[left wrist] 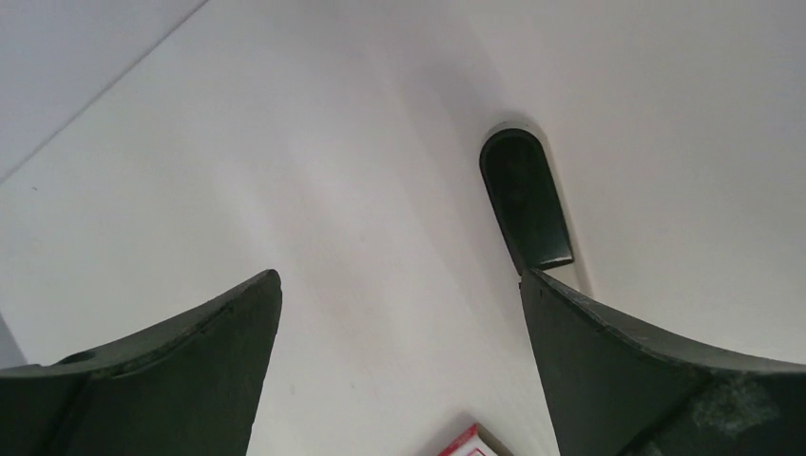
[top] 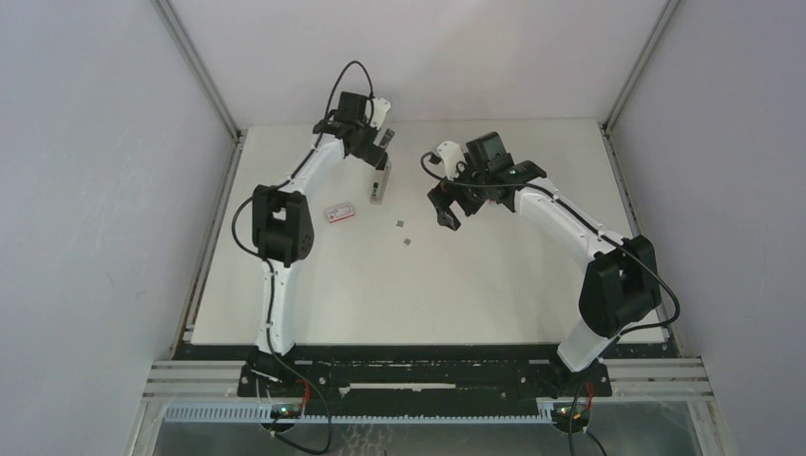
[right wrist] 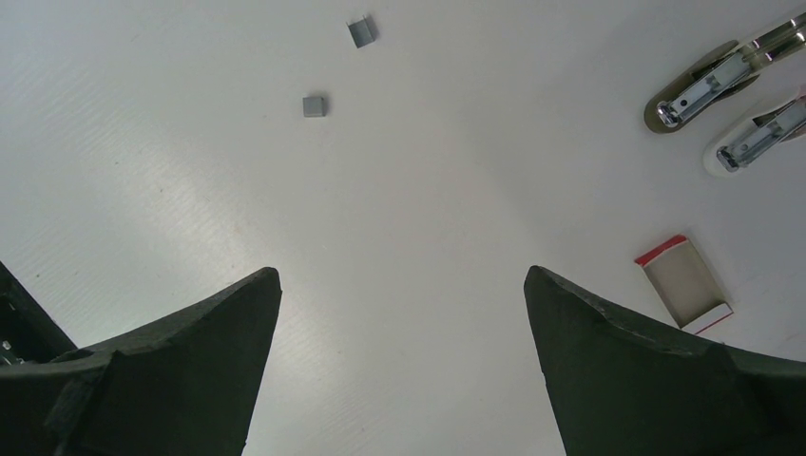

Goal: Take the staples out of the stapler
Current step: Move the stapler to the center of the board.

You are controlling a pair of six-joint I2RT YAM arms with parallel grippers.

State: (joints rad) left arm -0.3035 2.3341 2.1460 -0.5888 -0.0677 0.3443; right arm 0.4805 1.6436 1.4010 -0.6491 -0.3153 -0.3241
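1. Both grippers are being held spread and empty. The left gripper [left wrist: 401,275] is hovering just over the stapler [top: 380,182], and the right gripper [right wrist: 401,274] is hanging above bare table [top: 494,285].
2. The staples [right wrist: 315,104] are being seen as two small clumps on the table, apart from each other, between the stapler and the right gripper. Whether more are sitting inside the opened stapler cannot be told.
3. The stapler is likely being put at risk of a shove: one left finger is sitting almost over its dark end, so an off-centre descent could slide it.
4. The loose clumps are being exposed to scattering, since a low sweep by the right gripper could push them apart.
5. The box [top: 339,212], lying near the stapler, could be bumped by the left gripper.
6. Room is being limited at the far edge, close behind the left gripper. The two grippers are working near each other, while the near half of the table is being left free for moving.
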